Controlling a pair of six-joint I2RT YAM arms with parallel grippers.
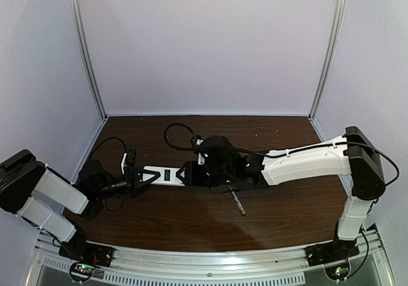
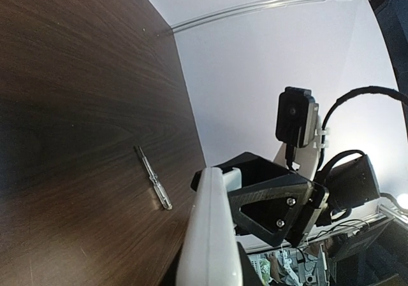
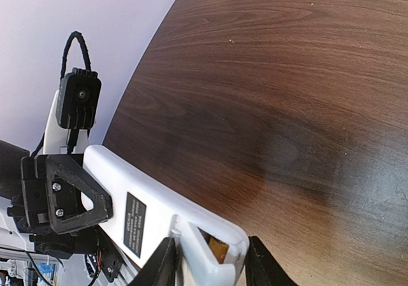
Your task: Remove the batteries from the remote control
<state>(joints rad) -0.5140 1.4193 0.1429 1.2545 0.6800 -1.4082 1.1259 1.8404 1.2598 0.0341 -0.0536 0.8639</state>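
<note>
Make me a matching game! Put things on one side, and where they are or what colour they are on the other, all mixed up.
Things:
1 remote
2 screwdriver
3 battery
4 table

Clues:
A lying flat on the wood
B orange, tucked in an open slot
C white, gripped at both ends
D dark brown

Pairs: 1-C, 2-A, 3-B, 4-D

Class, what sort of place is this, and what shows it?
Probably a robot test booth: plain walls and metal posts enclose a wooden table, with left arm and right arm bolted at its edge.
</note>
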